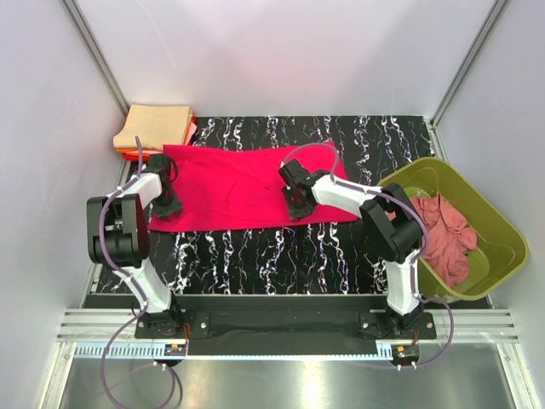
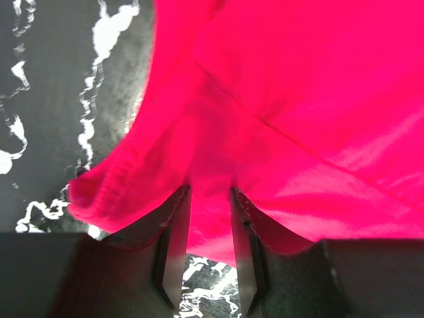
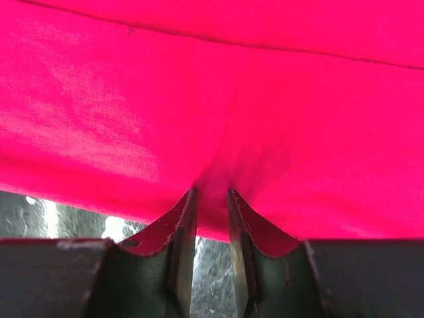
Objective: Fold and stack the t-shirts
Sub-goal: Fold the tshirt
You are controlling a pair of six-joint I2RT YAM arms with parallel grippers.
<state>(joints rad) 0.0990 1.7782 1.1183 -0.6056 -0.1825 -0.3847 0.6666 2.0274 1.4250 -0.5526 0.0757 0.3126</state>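
- Top view: the crimson shirt (image 1: 238, 192) is laid flat on the table (image 1: 255, 256), its long axis running from the left claw (image 1: 166, 204) to the right claw (image 1: 295, 204). Bare tabletop is left nearer than both claws.
- Left wrist: the fingers are apart over the cloth, with bare table to their left.
- Right wrist: the pads are apart at the near edge, and cloth is spread beyond them.

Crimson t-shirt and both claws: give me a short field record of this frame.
crimson t-shirt: laid out as a long band across the table
left claw: part open at the shirt's near left corner
right claw: part open over the shirt's near edge, toward the right
folded stack: far left corner, tan on top
olive tub: right side, holding a crumpled dusty rose shirt
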